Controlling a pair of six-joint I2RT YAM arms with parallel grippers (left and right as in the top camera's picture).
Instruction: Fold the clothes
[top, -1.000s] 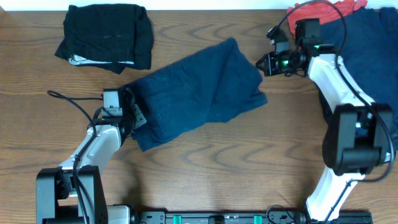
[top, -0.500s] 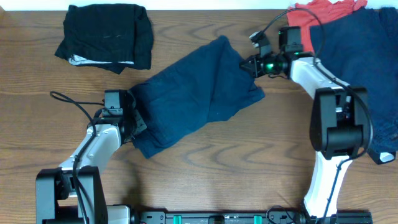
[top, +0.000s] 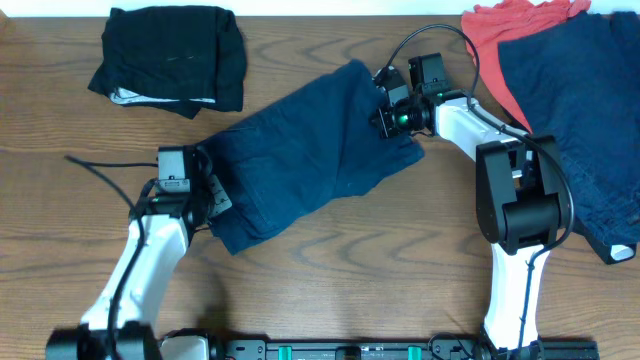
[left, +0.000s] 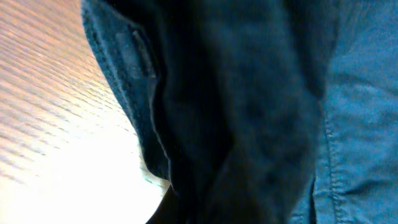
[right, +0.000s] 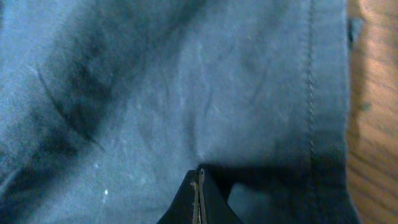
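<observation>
Both arms reach the navy garment, which lies diagonally across the middle of the bench.
The left arm stretches forward, its left end effector at the garment's near-left corner, nearly shut on the cloth. The right arm bends leftward, and the right end effector meets the far-right edge, fingers pressed together.

Navy trousers lie slantwise across the middle of the counter. The left gripper touches their near-left end, and the right gripper sits on their far-right end. A black garment lies folded in the far-left corner. At the far-right corner a coral red garment lies partly under a second navy garment.
</observation>
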